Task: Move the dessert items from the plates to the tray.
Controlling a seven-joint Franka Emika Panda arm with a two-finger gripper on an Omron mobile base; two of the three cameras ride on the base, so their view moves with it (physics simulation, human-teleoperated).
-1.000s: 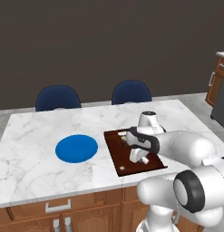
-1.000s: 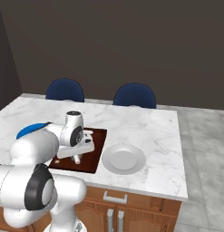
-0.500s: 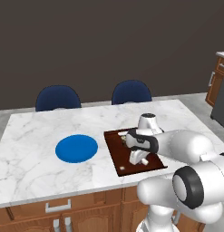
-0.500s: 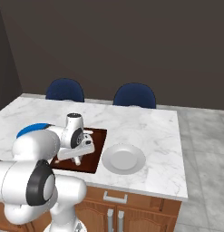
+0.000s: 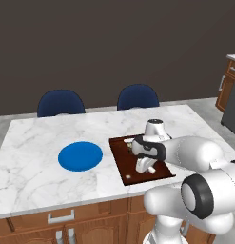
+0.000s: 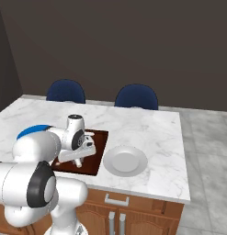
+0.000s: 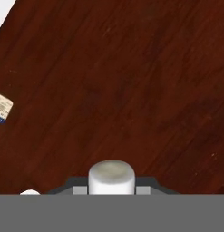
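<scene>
The dark brown tray (image 5: 122, 157) lies on the marble island, right of the bright blue plate (image 5: 81, 156). My gripper (image 5: 142, 167) points down onto the tray's middle. In the hand view the white marshmallow-like cylinder (image 7: 111, 174) stands between my gripper (image 7: 111, 189) fingertips, which press against its sides just over the tray's wood (image 7: 131, 81). A small brown cupcake-like thing (image 5: 130, 142) sits at the tray's far edge beside my hand. From the right, the pale white-grey plate (image 6: 125, 160) lies bare, right of the tray (image 6: 97, 147). My arm hides most of the blue plate (image 6: 31, 131) there.
Two blue chairs (image 5: 61, 103) (image 5: 137, 97) stand behind the island. A white oval handle mark (image 5: 129, 177) shows on the tray's far end. A small pale labelled scrap (image 7: 2, 108) lies at the hand view's left edge. Wooden cabinets (image 5: 229, 82) stand at far right.
The hand has sunk slightly toward the tray; otherwise the arm, plates and tray stand as before.
</scene>
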